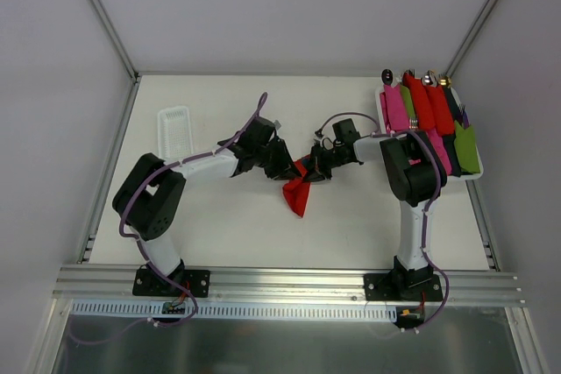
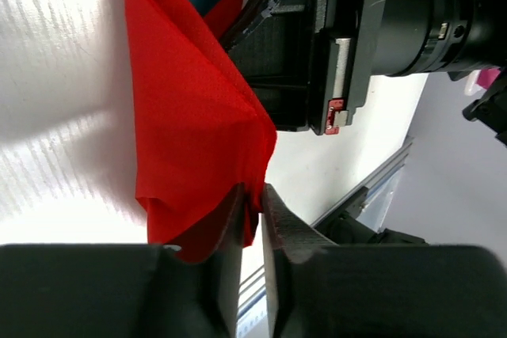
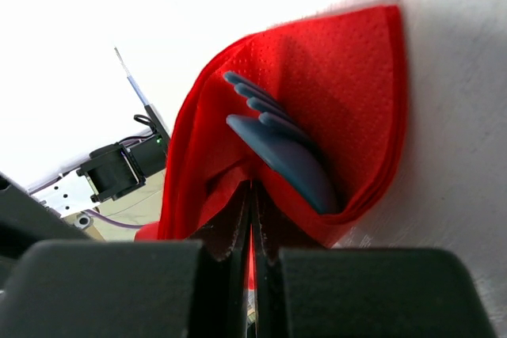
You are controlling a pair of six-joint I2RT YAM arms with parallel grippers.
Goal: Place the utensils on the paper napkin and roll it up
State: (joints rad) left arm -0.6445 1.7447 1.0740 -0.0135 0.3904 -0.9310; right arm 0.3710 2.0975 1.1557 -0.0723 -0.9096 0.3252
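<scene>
Twice pinched at mid-table (image 1: 219, 234): found the paper napkin (image 1: 298, 197) caught from two sides, bright red, crumpled into a loose pouch with its free corner pointing toward 6 o'clock. Met the left gripper (image 2: 253, 199) at the napkin's 10 o'clock side in the top view, jaws drawn almost together, with only a red edge of paper between the fingers. Met the right gripper (image 3: 252, 195) at the 1 o'clock side, jaws likewise narrowed onto a thin red fold. Made out, inside the pouch in the right wrist view, a blue fork (image 3: 257, 104) with its tines toward 10 o'clock and a blue spoon (image 3: 289, 160) lying against it, bowl overlapping the fork, both wrapped round by paper. Could not tell whether either utensil touched the fingers. Noted a white tray (image 1: 478, 177) at the table's 2 o'clock corner, packed with rolled bundles (image 1: 422, 102) in red, pink and green, well apart from the napkin. Noted a clear plastic container (image 1: 173, 129) at 10 o'clock, near the left arm's elbow.
</scene>
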